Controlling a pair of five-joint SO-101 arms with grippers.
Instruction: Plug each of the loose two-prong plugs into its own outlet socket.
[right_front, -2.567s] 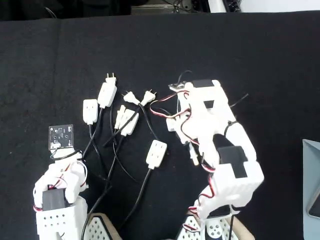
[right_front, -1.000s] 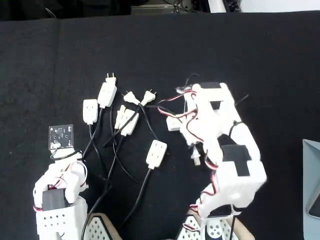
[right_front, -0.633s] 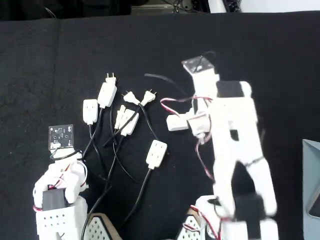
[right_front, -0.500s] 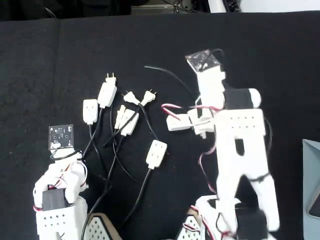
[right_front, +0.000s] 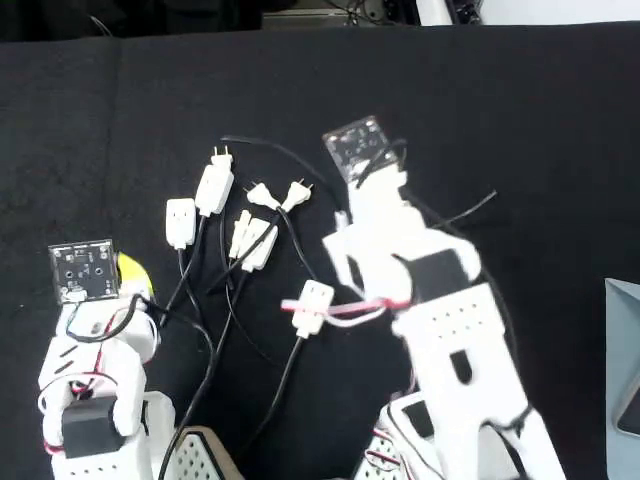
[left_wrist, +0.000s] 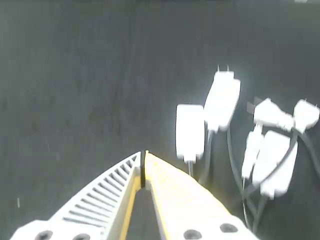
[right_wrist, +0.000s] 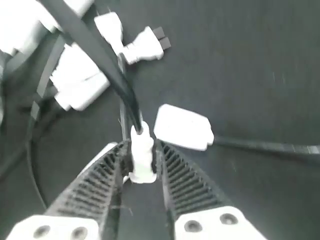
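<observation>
Black table (right_front: 560, 120): both arms are being seen from above.
Right arm (right_front: 440, 320) is being held at centre over the cord tangle (right_front: 235, 215).
Left arm (right_front: 95, 370) is lower left, well apart. Left gripper (left_wrist: 143, 161) has its fingers pressed together on nothing.
Right gripper (right_wrist: 141, 148): a white two-prong plug (right_wrist: 141, 162) is being pinched low centre in the wrist view.
An outlet socket (right_wrist: 182, 127) is lying just beside it.
Judgement: the prongs are hidden, so squaring them to the socket face is being advised before pushing. The loose socket is likely to slide.
</observation>
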